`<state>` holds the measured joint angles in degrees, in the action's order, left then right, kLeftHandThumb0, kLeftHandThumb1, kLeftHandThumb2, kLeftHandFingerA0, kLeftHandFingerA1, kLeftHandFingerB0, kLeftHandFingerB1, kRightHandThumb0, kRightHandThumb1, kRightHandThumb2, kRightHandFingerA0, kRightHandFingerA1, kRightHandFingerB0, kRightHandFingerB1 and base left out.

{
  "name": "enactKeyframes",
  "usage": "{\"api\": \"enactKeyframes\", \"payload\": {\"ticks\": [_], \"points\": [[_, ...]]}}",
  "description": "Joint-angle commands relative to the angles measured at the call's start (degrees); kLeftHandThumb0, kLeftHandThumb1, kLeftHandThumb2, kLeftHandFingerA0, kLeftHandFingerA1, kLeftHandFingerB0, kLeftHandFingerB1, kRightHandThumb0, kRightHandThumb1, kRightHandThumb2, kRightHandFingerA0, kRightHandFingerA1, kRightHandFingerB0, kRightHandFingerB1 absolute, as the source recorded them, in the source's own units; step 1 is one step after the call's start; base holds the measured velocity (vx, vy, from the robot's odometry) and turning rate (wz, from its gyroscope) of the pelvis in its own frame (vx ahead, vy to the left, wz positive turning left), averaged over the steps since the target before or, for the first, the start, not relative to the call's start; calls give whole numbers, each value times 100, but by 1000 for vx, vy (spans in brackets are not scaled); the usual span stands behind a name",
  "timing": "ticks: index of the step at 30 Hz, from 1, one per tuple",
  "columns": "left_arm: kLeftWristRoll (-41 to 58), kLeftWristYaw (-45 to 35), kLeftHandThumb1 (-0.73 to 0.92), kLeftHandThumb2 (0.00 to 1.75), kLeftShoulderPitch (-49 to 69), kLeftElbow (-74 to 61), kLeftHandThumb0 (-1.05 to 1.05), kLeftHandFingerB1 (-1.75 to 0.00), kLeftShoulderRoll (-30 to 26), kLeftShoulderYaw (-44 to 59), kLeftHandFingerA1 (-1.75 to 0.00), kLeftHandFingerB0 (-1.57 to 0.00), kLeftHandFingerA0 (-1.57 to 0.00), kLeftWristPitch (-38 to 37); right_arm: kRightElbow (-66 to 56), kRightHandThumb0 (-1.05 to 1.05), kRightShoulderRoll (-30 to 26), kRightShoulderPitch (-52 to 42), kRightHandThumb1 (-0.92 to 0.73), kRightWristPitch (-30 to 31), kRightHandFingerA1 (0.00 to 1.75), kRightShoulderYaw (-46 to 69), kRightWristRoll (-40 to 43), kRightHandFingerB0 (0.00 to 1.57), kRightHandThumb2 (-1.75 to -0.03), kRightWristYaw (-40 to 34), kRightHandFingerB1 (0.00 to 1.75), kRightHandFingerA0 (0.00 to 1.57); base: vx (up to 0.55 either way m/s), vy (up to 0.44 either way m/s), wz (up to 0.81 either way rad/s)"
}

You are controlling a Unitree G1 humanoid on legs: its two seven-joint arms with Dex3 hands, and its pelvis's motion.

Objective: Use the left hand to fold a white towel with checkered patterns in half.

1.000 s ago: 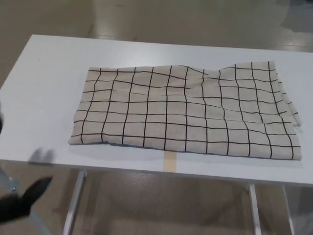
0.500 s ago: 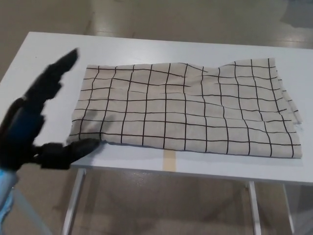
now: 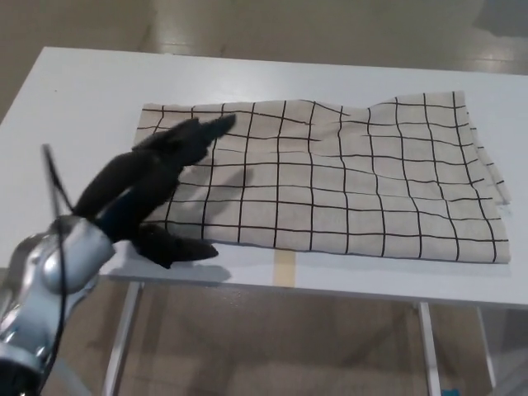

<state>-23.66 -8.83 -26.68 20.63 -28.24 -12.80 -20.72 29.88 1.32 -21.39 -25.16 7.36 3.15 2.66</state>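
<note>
White table (image 3: 82, 99), beige floor — checkered towel (image 3: 346, 181) flat; left hand (image 3: 153, 194) open above towel's left end.

The left robot hand (image 3: 153, 194) is matte black, with long, tapering fingers (image 3: 194, 136) and a long thumb (image 3: 177, 250). Behind the hand sits a rounded silver-grey wrist housing (image 3: 58, 264), with a thin black cable (image 3: 56, 186) beside it.
</note>
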Motion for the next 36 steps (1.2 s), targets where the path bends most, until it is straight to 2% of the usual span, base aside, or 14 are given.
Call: {"api": "enactKeyframes", "payload": {"ticks": [1, 5, 6, 9, 16, 17, 27, 28, 35, 36], "points": [[-2676, 620, 23, 57, -1217, 1835, -35, -15, -206, -1741, 0, 0, 0, 779, -16, -32, -5, -216, -79, -349, 50, -69, -187, 23, -64, -118, 36, 28, 0, 0, 0], [-2724, 978, 22, 59, -1305, 2343, -33, -19, -100, -2100, -5, 0, 0, 910, -51, -32, -10, -285, -79, -320, 50, -85, -219, 24, -64, -143, 37, 29, 0, 0, 0], [-2736, 1019, 41, 57, -1316, 2401, -26, -12, -94, -2147, 0, 0, 0, 925, -51, -32, -13, -301, -79, -332, 51, -88, -224, 24, -64, -143, 37, 29, 0, 0, 0], [-2853, 1206, 46, 54, -1383, 2710, -27, -13, -77, -2419, 0, 0, 0, 1063, -67, -32, -18, -375, -79, -377, 51, -134, -280, 26, -63, -159, 38, 30, 0, 0, 0], [-2818, 1453, 49, 55, -1469, 3086, -25, -18, -47, -2793, 0, 0, 0, 1188, 43, -33, -60, -369, -79, -460, 51, -192, -293, 26, -63, -113, 39, 30, 0, 0, 0], [-2830, 1515, 43, 70, -1505, 3171, -27, -17, -40, -2875, 0, 0, 0, 1174, 64, -33, -52, -337, -79, -455, 51, -194, -282, 26, -63, -117, 39, 30, 0, 0, 0], [-2754, 2010, 43, 71, -1821, 3948, -28, -18, 120, -3215, -3, 0, 0, 1119, 162, -34, -64, -233, -79, -551, 53, -236, -308, 26, -63, -148, 40, 30, 0, 0, 0], [-2761, 2067, 51, 55, -1823, 4004, -26, -19, 133, -3232, -6, 0, 0, 1130, 154, -34, -67, -237, -79, -549, 53, -238, -305, 26, -63, -142, 40, 30, 0, 0, 0], [-2857, 2437, 50, 58, -1788, 4735, -28, -23, 356, -3434, -17, 0, 0, 1391, 166, -35, -50, -377, -79, -622, 54, -259, -273, 27, -63, -93, 41, 30, 0, 0, 0], [-2788, 2545, 49, 65, -1727, 4930, -35, -23, 480, -3399, -17, -6, -8, 1489, 193, -35, -44, -433, -79, -670, 54, -273, -276, 27, -63, -80, 41, 30, 0, 0, 0]]}}
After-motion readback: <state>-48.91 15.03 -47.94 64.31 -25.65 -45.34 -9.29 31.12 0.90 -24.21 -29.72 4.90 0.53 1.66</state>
